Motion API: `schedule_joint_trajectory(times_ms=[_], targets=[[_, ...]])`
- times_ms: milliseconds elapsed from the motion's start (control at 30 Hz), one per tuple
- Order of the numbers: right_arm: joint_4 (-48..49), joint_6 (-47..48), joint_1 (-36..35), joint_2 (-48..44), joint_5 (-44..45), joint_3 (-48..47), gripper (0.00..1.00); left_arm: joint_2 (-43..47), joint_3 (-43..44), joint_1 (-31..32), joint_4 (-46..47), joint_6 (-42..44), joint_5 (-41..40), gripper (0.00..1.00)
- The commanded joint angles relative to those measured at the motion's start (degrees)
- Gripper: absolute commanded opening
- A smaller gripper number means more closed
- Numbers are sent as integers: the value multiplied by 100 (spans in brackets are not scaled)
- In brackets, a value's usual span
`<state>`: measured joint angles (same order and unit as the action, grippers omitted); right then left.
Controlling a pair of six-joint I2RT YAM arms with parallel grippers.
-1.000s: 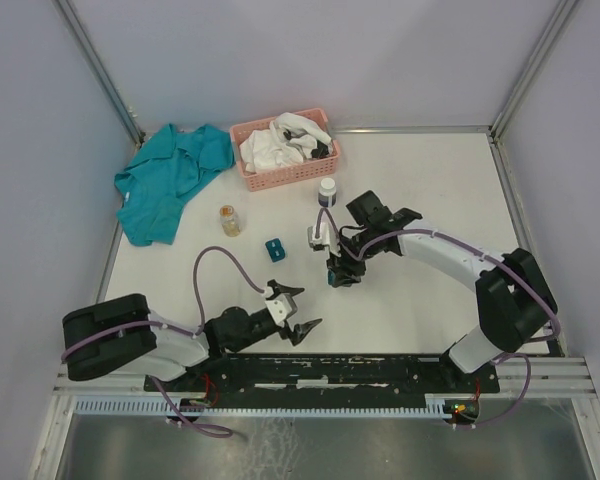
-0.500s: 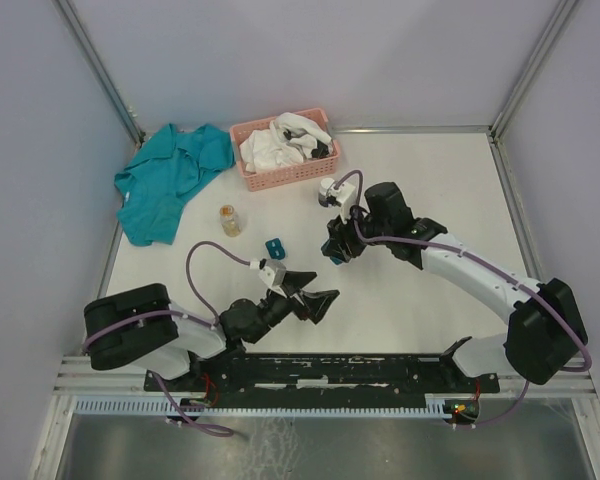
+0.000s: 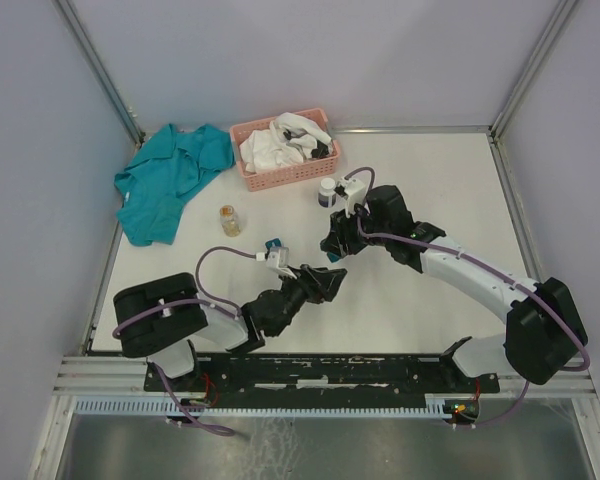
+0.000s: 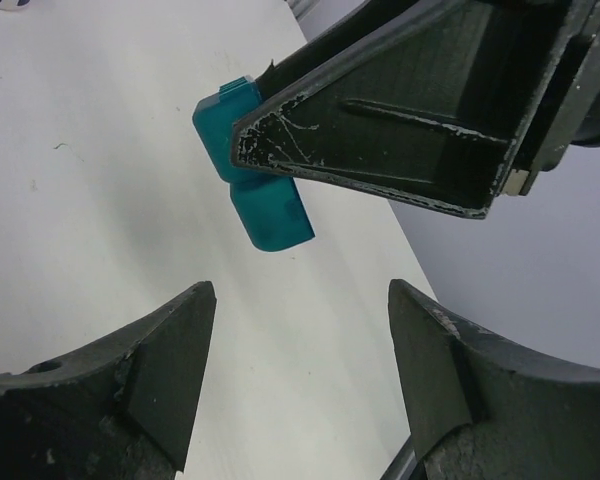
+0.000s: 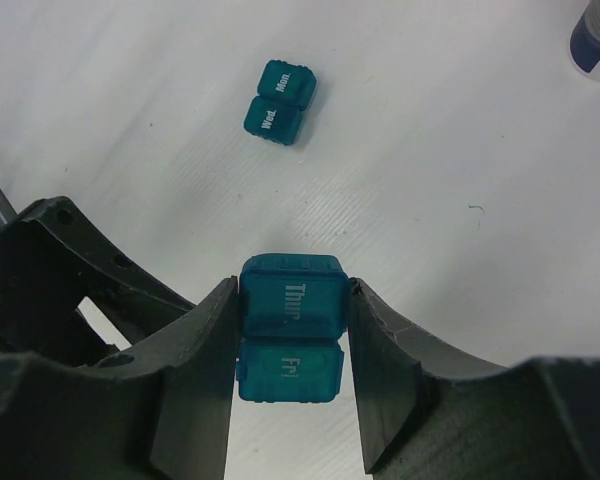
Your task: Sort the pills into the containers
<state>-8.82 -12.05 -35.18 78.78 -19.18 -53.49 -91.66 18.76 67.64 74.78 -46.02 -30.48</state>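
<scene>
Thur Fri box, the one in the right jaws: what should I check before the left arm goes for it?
1. Right jaws clamp Thur/Fri box: ok.
2. Left jaws open: ok.
3. Thur/Fri box between left jaws: not ok, it lies ahead of them.
4. Pills inside it: cannot tell.
5. Mon/Wed box flat on table: ok.
6. Bottle upright: ok.

one teal pill box (image 5: 288, 372), lids shut and marked thur and fri, sits pinched in the right gripper (image 5: 292, 300). the second pill box (image 5: 279, 102), marked mon and wed, lies flat to its left.
</scene>
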Motion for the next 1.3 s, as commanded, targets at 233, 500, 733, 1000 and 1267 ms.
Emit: schedule_joint_trajectory(times_ms=[233, 500, 733, 1000, 1267], targets=[[370, -429, 3, -187, -60, 50, 25, -178, 495, 29, -87, -520, -955, 73], [403, -484, 2, -209, -82, 84, 25, -93, 908, 30, -1278, -959, -1351, 68], [412, -546, 18, -205, -138, 90, 24, -84, 931, 16, -1246, -909, -1431, 54], [455, -651, 68, -191, -200, 133, 24, -59, 1078, 20, -1354, -764, -1634, 52], [484, -777, 147, -162, -320, 175, 23, -176, 1260, 17, -1462, -728, -1753, 37]])
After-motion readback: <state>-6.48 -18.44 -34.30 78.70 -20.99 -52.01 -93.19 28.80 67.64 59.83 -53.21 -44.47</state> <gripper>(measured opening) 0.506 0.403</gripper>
